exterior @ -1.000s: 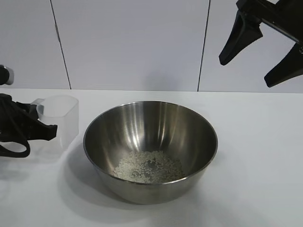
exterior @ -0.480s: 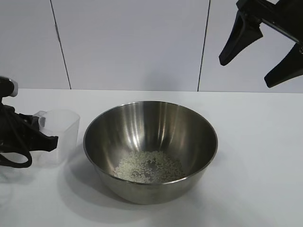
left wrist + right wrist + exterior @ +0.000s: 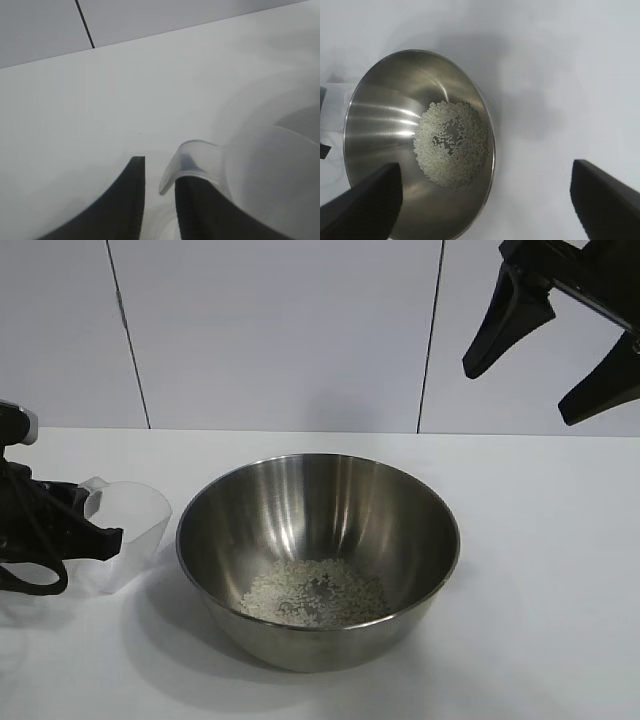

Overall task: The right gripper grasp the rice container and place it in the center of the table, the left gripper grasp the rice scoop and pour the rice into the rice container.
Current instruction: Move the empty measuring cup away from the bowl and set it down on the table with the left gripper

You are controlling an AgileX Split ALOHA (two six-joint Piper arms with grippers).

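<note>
The rice container (image 3: 300,505), a wide steel bowl, sits mid-table with a flat heap of rice (image 3: 315,592) on its bottom; the right wrist view shows both the container (image 3: 375,115) and the rice (image 3: 451,142) from above. The rice scoop (image 3: 130,530), a clear plastic cup, rests tilted on the table just left of the bowl. My left gripper (image 3: 100,515) is at its handle. In the left wrist view the handle (image 3: 192,157) lies over one finger, and the gripper (image 3: 159,172) is open with a gap beside it. My right gripper (image 3: 518,395) hangs wide open, high at the back right.
The white table (image 3: 540,570) stretches bare to the right of the bowl and in front of it. A white panelled wall (image 3: 280,330) closes the back. The scoop's edge (image 3: 332,107) shows beside the bowl in the right wrist view.
The scoop came down from a raised position onto the table and now leans over. My left gripper's jaws have parted at the handle. The right arm has not moved.
</note>
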